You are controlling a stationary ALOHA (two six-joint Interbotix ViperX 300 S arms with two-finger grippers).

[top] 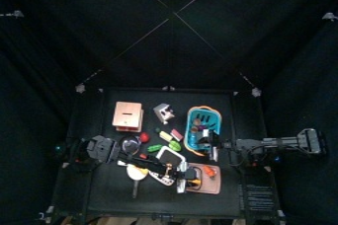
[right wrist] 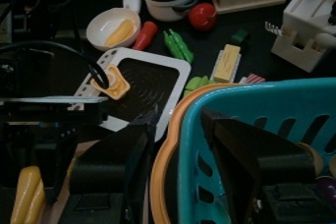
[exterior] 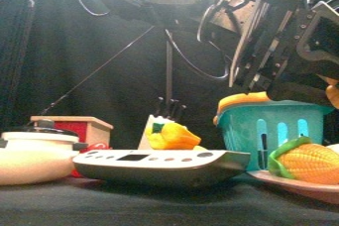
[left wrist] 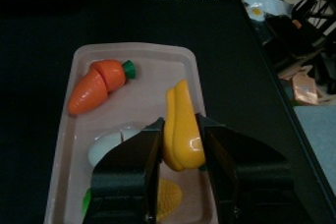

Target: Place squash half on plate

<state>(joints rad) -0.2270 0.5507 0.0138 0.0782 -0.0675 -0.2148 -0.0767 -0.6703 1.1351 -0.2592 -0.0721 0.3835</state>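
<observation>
Looking down from above, the tabletop is being shown crowded through its middle, with the left arm reaching in from one side and the right arm resting beside the teal basket. Little bare room is being left between the things.

In the front view, the plate is being seen only as a low rim, just in front of the basket.

In the left wrist view, the squash half is being held edge-on over the plate. It appears to be gripped between the jaws of the left gripper, though the contact itself is not being shown clearly. A carrot and a white piece are already lying on the plate to one side of it.

In the right wrist view, the jaws of the right gripper are being held wide apart, empty, over the basket's rim.

Trouble is judged likeliest at the release. A narrow piece let go on its edge could tip, and the low rim would hardly stop it sliding onto the tabletop. The carrot could be knocked if the jaws are spread wide on lowering. The best room is being offered by the bare strip between the carrot and the plate's far wall. Beyond that wall the tabletop is lying clear.
</observation>
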